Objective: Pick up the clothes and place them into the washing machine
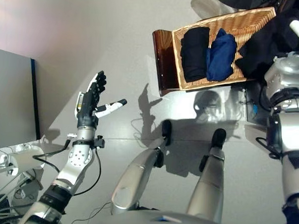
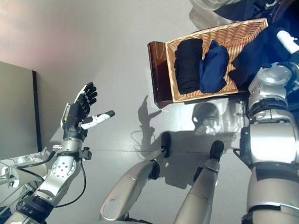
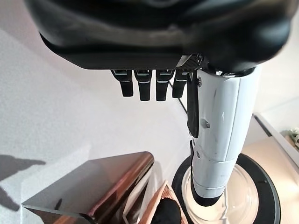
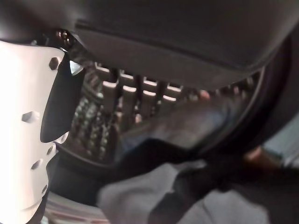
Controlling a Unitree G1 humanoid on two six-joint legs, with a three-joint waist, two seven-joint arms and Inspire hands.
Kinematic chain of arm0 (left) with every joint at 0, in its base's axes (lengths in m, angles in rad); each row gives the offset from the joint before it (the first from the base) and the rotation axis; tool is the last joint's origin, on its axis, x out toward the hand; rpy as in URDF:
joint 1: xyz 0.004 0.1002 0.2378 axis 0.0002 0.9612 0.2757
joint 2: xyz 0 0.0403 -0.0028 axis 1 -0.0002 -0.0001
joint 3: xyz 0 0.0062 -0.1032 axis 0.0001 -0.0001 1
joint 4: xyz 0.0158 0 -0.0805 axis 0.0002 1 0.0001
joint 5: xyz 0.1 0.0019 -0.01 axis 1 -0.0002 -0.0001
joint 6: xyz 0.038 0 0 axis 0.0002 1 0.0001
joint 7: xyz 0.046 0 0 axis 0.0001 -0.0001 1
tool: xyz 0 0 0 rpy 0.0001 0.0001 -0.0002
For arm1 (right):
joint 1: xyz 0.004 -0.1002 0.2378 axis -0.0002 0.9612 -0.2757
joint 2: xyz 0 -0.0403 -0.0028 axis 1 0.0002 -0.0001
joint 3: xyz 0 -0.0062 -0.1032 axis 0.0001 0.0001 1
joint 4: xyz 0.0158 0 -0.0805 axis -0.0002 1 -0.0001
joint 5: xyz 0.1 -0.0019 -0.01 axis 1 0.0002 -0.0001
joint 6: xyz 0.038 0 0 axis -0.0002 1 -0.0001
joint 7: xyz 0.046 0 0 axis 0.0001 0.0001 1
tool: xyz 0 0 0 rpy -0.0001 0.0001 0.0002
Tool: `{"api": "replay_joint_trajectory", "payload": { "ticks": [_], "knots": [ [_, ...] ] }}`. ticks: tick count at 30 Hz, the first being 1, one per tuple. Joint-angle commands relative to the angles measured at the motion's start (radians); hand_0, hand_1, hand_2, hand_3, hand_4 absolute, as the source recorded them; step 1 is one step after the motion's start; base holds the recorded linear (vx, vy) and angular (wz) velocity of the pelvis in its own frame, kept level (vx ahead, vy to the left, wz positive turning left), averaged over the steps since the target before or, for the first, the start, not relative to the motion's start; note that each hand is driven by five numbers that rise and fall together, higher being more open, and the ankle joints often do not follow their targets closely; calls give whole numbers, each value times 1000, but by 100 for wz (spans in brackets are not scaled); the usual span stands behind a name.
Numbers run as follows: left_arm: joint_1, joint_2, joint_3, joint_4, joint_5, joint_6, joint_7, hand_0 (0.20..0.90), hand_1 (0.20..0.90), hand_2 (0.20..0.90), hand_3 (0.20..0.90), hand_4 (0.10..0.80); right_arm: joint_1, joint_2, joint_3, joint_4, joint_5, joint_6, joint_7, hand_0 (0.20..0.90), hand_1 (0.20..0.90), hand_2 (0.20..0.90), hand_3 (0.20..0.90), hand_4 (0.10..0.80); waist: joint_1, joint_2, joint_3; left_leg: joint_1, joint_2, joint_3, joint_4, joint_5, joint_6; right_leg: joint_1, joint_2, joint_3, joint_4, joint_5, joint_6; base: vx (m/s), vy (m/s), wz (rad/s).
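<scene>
The left hand (image 1: pixel 92 100) hovers empty over the floor, fingers straight. Right of it, a wicker basket (image 1: pixel 252 21) holds folded black clothes (image 1: pixel 194 52) and blue clothes (image 1: pixel 221 55). At far right, the right hand (image 1: pixel 297 30) reaches into dark fabric; its grip is unclear. Loading looks unfinished.

we see two folded garments side by side in a wicker basket (image 1: pixel 253 20) on a wooden stand: a black one (image 1: pixel 194 53) toward our left and a blue one (image 1: pixel 221 56) touching it on the right. a larger dark garment (image 1: pixel 271 45) is draped over the basket's right end.
</scene>
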Motion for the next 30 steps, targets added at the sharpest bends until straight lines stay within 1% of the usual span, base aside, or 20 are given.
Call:
{"api": "replay_joint_trajectory", "payload": {
  "ticks": [1, 3, 4, 5, 7, 9, 11, 14, 18, 20, 21, 22, 23, 24, 25, 26, 27, 28, 29, 30],
  "knots": [
    [41, -5, 82, -38, -24, -60, 17, 900, 900, 900, 900, 800, 52, -68, 8, -63, 126, -157, -26, 900, 900, 900, 900, 800, -13, 62, -87, -76, 25, -82, 52, -42, -120, 28, 31, -46, -8, -51, -68, -5, -11, 6],
    [39, -12, 85, -29, -26, -60, 15, 900, 900, 900, 900, 800, 110, -16, -16, -103, 157, -184, 11, 900, 900, 900, 900, 800, -12, 60, -83, -74, 26, -83, 51, -41, -118, 32, 32, -49, -5, -52, -69, 0, -12, 9],
    [41, -10, 85, -28, -26, -60, 15, 900, 900, 900, 900, 800, 118, -13, -21, -109, 155, -184, 10, 900, 900, 900, 900, 800, -12, 58, -84, -73, 26, -83, 50, -41, -118, 33, 32, -49, -5, -53, -69, 3, -31, 9],
    [24, -13, 88, -11, -24, -62, 8, 900, 900, 900, 900, 800, 155, 8, -18, -95, 159, -173, 52, 900, 900, 900, 900, 800, -12, 49, -81, -71, 26, -84, 52, -41, -118, 38, 32, -52, -6, -51, -70, 3, -33, 5],
    [15, -23, 93, -3, -26, -66, 1, 900, 900, 900, 900, 800, 211, 63, -21, -118, 177, -180, 95, 900, 900, 900, 900, 800, -18, 35, -75, -63, 28, -85, 49, -39, -119, 48, 33, -57, -11, -48, -70, 1, -28, 5],
    [13, -30, 93, 20, -24, -64, -6, 900, 900, 900, 900, 800, 249, 99, -37, -118, 201, -178, 122, 900, 900, 900, 900, 800, -21, 23, -74, -54, 28, -86, 43, -40, -118, 58, 36, -60, -15, -45, -68, 8, -20, 8],
    [4, -40, 89, 38, -22, -63, -14, 900, 900, 900, 900, 800, 275, 131, -28, -111, 179, -164, 142, 900, 900, 900, 900, 800, -24, 7, -72, -45, 28, -86, 42, -40, -117, 74, 37, -64, -27, -38, -67, 12, -33, 6],
    [-1, -58, 93, 67, -17, -62, -24, 900, 900, 900, 900, 800, 379, 198, -26, -155, 149, -161, 171, 900, 900, 900, 900, 800, -34, -24, -72, -15, 31, -93, 35, -41, -117, 120, 36, -75, -54, -28, -62, 34, -28, 5],
    [3, -86, 88, 110, 0, -49, -51, 900, 900, 900, 900, 800, 554, 293, -35, -194, 142, -155, 237, 900, 900, 900, 900, 800, -49, -71, -84, 63, 30, -104, 26, -52, -112, 223, 30, -91, -90, -20, -54, 100, -23, 8],
    [12, -105, 103, 135, -5, -50, -60, 900, 900, 900, 900, 800, 657, 349, -46, -222, 132, -155, 261, 900, 900, 900, 900, 800, -60, -95, -93, 116, 29, -112, 17, -60, -111, 293, 24, -102, -122, -14, -46, 111, 8, -3],
    [13, -104, 103, 134, -6, -50, -60, 900, 900, 900, 900, 800, 659, 350, -47, -224, 131, -155, 260, 900, 900, 900, 900, 800, -61, -95, -91, 120, 28, -113, 15, -60, -111, 299, 24, -103, -125, -14, -46, 94, 6, 4],
    [15, -109, 106, 146, 1, -46, -62, 900, 900, 900, 900, 800, 694, 364, -50, -231, 118, -154, 262, 900, 900, 900, 900, 800, -64, -106, -96, 140, 27, -111, 16, -64, -109, 324, 21, -108, -134, -12, -43, 108, 4, 2],
    [18, -118, 115, 185, 10, -43, -65, 900, 900, 900, 900, 800, 768, 398, -40, -254, 89, -151, 272, 900, 900, 900, 900, 800, -75, -128, -104, 186, 22, -117, 9, -70, -106, 384, 19, -118, -170, -2, -37, 143, 9, -1],
    [25, -123, 119, 196, 14, -43, -69, 900, 900, 900, 900, 800, 796, 406, -37, -246, 62, -141, 272, 900, 900, 900, 900, 800, -78, -136, -112, 212, 22, -119, -3, -72, -106, 411, 17, -124, -186, 0, -33, 149, 27, -1],
    [34, -124, 123, 208, 22, -42, -69, 900, 900, 900, 900, 800, 809, 415, -34, -227, 30, -127, 269, 900, 900, 900, 900, 800, -78, -144, -123, 240, 21, -121, -18, -71, -105, 441, 17, -131, -211, 8, -27, 73, 21, 0],
    [33, -124, 123, 208, 22, -42, -69, 900, 900, 900, 900, 800, 809, 416, -34, -227, 30, -127, 268, 900, 900, 900, 900, 800, -78, -144, -123, 240, 21, -121, -23, -65, -105, 442, 18, -132, -217, 15, -27, 72, 21, 0],
    [39, -126, 128, 218, 26, -39, -72, 900, 900, 900, 900, 800, 821, 419, -25, -218, 0, -116, 266, 900, 900, 900, 900, 800, -78, -153, -133, 260, 19, -122, -34, -66, -102, 469, 17, -133, -243, 22, -23, 109, 3, -5],
    [51, -131, 135, 250, 39, -40, -74, 900, 900, 900, 900, 800, 854, 428, -9, -212, -62, -93, 261, 900, 900, 900, 900, 800, -79, -174, -163, 301, 19, -119, -68, -64, -102, 507, 10, -143, -283, 39, -14, 121, 2, -5],
    [52, -130, 135, 250, 40, -40, -73, 900, 900, 900, 900, 800, 855, 429, -9, -212, -62, -93, 261, 900, 900, 900, 900, 800, -80, -175, -163, 305, 19, -119, -73, -62, -102, 511, 10, -144, -287, 40, -14, 158, 5, -10],
    [61, -139, 145, 267, 28, -35, -86, 900, 900, 900, 900, 800, 881, 438, -10, -203, -92, -80, 258, 900, 900, 900, 900, 800, -82, -193, -188, 333, 16, -118, -87, -68, -101, 540, 7, -156, -310, 51, -7, 115, 14, -6]
  ]
}}
